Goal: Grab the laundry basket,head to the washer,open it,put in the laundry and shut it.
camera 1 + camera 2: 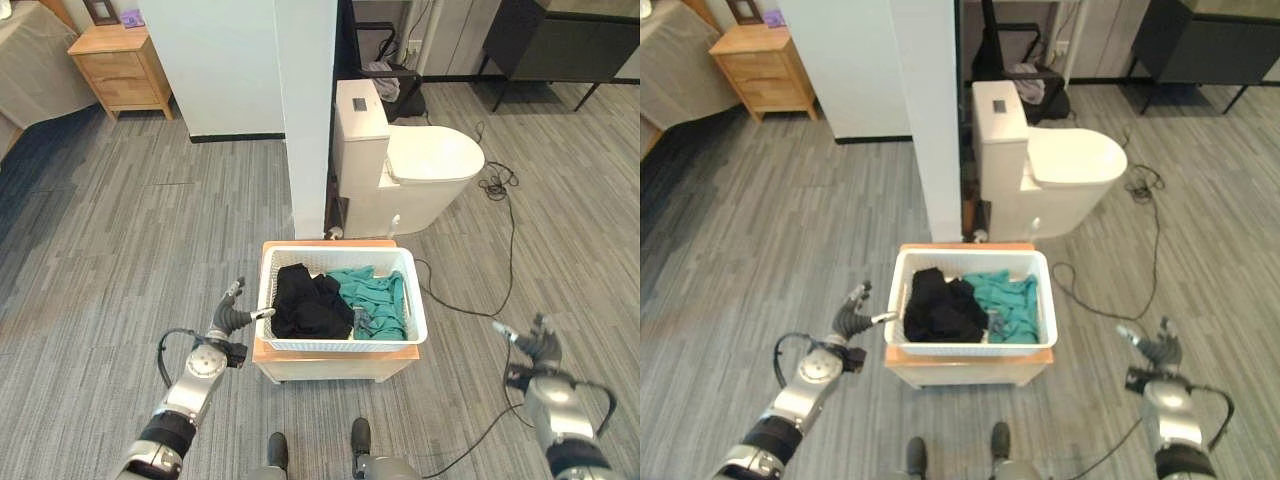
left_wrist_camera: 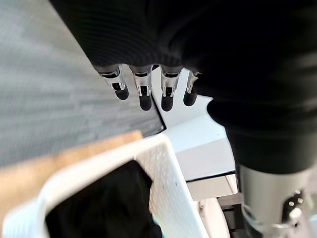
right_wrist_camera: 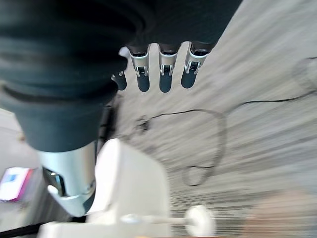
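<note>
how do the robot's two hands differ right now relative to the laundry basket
The left hand is right beside the laundry basket, its fingers reaching to the basket's left rim. The right hand hangs over bare floor, well apart from the basket's right side. Both hands are open and hold nothing; the basket sits on its low wooden stand.
</note>
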Controlling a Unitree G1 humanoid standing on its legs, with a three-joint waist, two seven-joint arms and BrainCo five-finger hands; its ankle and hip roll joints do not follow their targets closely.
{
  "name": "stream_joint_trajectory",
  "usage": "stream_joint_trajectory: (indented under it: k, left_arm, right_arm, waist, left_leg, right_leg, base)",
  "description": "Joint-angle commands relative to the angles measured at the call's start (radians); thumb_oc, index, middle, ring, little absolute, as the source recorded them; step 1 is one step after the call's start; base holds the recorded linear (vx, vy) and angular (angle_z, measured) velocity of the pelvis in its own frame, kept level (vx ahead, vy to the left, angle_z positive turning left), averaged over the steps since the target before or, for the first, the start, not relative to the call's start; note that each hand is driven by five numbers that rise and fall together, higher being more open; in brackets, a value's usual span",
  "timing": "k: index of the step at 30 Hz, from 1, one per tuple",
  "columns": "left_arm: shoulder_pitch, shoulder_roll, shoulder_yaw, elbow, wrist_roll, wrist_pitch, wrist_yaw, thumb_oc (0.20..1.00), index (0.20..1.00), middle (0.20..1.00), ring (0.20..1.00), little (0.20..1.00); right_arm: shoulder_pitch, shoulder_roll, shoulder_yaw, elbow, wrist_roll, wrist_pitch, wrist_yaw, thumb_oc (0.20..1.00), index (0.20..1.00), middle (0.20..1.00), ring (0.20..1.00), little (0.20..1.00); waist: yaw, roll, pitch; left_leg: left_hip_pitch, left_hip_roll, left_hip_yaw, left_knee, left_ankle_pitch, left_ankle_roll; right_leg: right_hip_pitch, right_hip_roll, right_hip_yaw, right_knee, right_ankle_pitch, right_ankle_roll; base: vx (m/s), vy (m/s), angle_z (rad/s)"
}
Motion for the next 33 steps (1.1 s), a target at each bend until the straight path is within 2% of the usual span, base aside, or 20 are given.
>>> stream_joint_trajectory:
  k: [1, 6, 8, 9, 10, 13, 16, 21, 25, 26, 28, 33]
  left_arm:
    - [-0.218, 0.031, -0.042, 0.096, 0.084, 0.009, 0.078, 1.0, 1.0, 1.0, 1.0, 1.0]
    - [-0.439, 0.062, -0.123, 0.265, 0.039, 0.041, 0.106, 1.0, 1.0, 1.0, 1.0, 1.0]
    - [-0.551, 0.03, -0.175, 0.492, -0.032, 0.047, 0.099, 1.0, 1.0, 1.0, 1.0, 1.0]
    - [-0.559, 0.029, -0.176, 0.5, -0.034, 0.043, 0.099, 1.0, 1.0, 1.0, 1.0, 1.0]
    - [-0.676, 0.021, -0.225, 0.698, -0.085, 0.035, 0.096, 1.0, 1.0, 1.0, 1.0, 1.0]
    - [-0.803, 0.037, -0.265, 0.828, -0.146, 0.034, 0.088, 1.0, 1.0, 1.0, 1.0, 1.0]
    - [-0.878, 0.067, -0.289, 0.857, -0.168, 0.035, 0.087, 1.0, 1.0, 1.0, 1.0, 1.0]
    - [-0.916, 0.081, -0.298, 0.852, -0.189, 0.026, 0.082, 1.0, 1.0, 1.0, 1.0, 1.0]
    - [-0.914, 0.088, -0.295, 0.818, -0.172, 0.02, 0.096, 1.0, 1.0, 1.0, 1.0, 1.0]
    - [-0.891, 0.102, -0.282, 0.768, -0.145, 0.018, 0.105, 1.0, 1.0, 1.0, 1.0, 1.0]
    - [-0.854, 0.095, -0.259, 0.712, -0.148, 0.009, 0.1, 1.0, 1.0, 1.0, 1.0, 1.0]
    - [-0.836, 0.064, -0.261, 0.722, -0.142, 0.015, 0.087, 1.0, 1.0, 1.0, 1.0, 1.0]
  right_arm:
    - [-0.192, -0.082, 0.071, 0.007, -0.029, -0.021, -0.002, 1.0, 1.0, 1.0, 1.0, 1.0]
    - [-0.489, -0.094, 0.252, 0.13, 0.05, 0.012, 0.041, 1.0, 1.0, 1.0, 1.0, 1.0]
    - [-0.638, -0.052, 0.362, 0.24, 0.083, 0.044, 0.073, 1.0, 1.0, 1.0, 1.0, 1.0]
    - [-0.645, -0.053, 0.364, 0.245, 0.084, 0.042, 0.073, 1.0, 1.0, 1.0, 1.0, 1.0]
    - [-0.742, -0.022, 0.419, 0.337, 0.144, 0.043, 0.092, 1.0, 1.0, 1.0, 1.0, 1.0]
    - [-0.829, 0.017, 0.452, 0.457, 0.295, 0.025, 0.11, 1.0, 1.0, 1.0, 1.0, 1.0]
    - [-0.863, 0.016, 0.465, 0.485, 0.387, 0.012, 0.115, 1.0, 1.0, 1.0, 1.0, 1.0]
    - [-0.848, -0.032, 0.455, 0.473, 0.404, 0.0, 0.103, 1.0, 1.0, 1.0, 1.0, 1.0]
    - [-0.791, -0.096, 0.414, 0.397, 0.361, -0.026, 0.075, 1.0, 1.0, 1.0, 1.0, 1.0]
    - [-0.706, -0.156, 0.354, 0.264, 0.299, -0.047, 0.04, 1.0, 1.0, 1.0, 1.0, 1.0]
    - [-0.617, -0.198, 0.281, 0.14, 0.254, -0.065, 0.018, 1.0, 1.0, 1.0, 1.0, 1.0]
    - [-0.568, -0.224, 0.254, 0.085, 0.18, -0.063, -0.004, 1.0, 1.0, 1.0, 1.0, 1.0]
  waist:
    - [0.033, -0.01, 0.016]
    - [0.053, -0.025, 0.112]
    - [0.056, -0.038, 0.158]
    - [0.055, -0.037, 0.16]
    - [0.051, -0.045, 0.185]
    - [0.049, -0.054, 0.21]
    - [0.044, -0.059, 0.232]
    - [0.032, -0.057, 0.25]
    - [0.023, -0.049, 0.244]
    - [0.015, -0.041, 0.242]
    - [0.007, -0.034, 0.241]
    - [0.002, -0.027, 0.238]
  left_leg:
    - [-0.032, 0.009, -0.013, 0.006, -0.062, 0.001]
    - [-0.103, 0.009, -0.029, 0.027, -0.031, -0.001]
    - [-0.141, 0.014, -0.033, 0.054, -0.019, -0.006]
    - [-0.143, 0.014, -0.034, 0.056, -0.019, -0.006]
    - [-0.166, 0.017, -0.039, 0.063, -0.009, -0.013]
    - [-0.202, 0.024, -0.049, 0.072, 0.006, -0.021]
    - [-0.225, 0.027, -0.053, 0.074, 0.017, -0.028]
    - [-0.236, 0.029, -0.054, 0.065, 0.027, -0.033]
    - [-0.223, 0.026, -0.051, 0.043, 0.026, -0.031]
    - [-0.216, 0.024, -0.048, 0.043, 0.016, -0.028]
    - [-0.212, 0.019, -0.046, 0.051, 0.002, -0.023]
    - [-0.205, 0.014, -0.041, 0.058, -0.007, -0.017]
  right_leg:
    - [-0.045, -0.071, -0.015, 0.06, -0.062, 0.087]
    - [-0.114, -0.074, -0.017, 0.093, -0.047, 0.081]
    - [-0.141, -0.077, -0.023, 0.102, -0.035, 0.078]
    - [-0.142, -0.077, -0.024, 0.103, -0.035, 0.078]
    - [-0.16, -0.077, -0.024, 0.104, -0.028, 0.078]
    - [-0.187, -0.077, -0.03, 0.108, -0.02, 0.078]
    - [-0.204, -0.077, -0.038, 0.109, -0.014, 0.08]
    - [-0.215, -0.078, -0.046, 0.108, -0.01, 0.083]
    - [-0.213, -0.08, -0.042, 0.103, -0.013, 0.086]
    - [-0.21, -0.082, -0.039, 0.107, -0.02, 0.087]
    - [-0.21, -0.087, -0.035, 0.115, -0.024, 0.089]
    - [-0.207, -0.091, -0.031, 0.117, -0.025, 0.091]
  base:
    - [-0.13, -0.002, -0.01]
    - [-0.19, -0.015, 0.04]
    - [-0.14, -0.023, 0.08]
    - [-0.11, -0.025, 0.14]
    - [-0.09, -0.021, 0.16]
    - [-0.08, -0.032, 0.1]
    - [-0.04, -0.024, 0.12]
    - [-0.01, -0.006, 0.06]
    - [0.03, 0.021, 0.02]
    - [0.03, 0.032, 0.01]
    - [0.03, 0.043, 0.02]
    - [0.02, 0.031, -0.03]
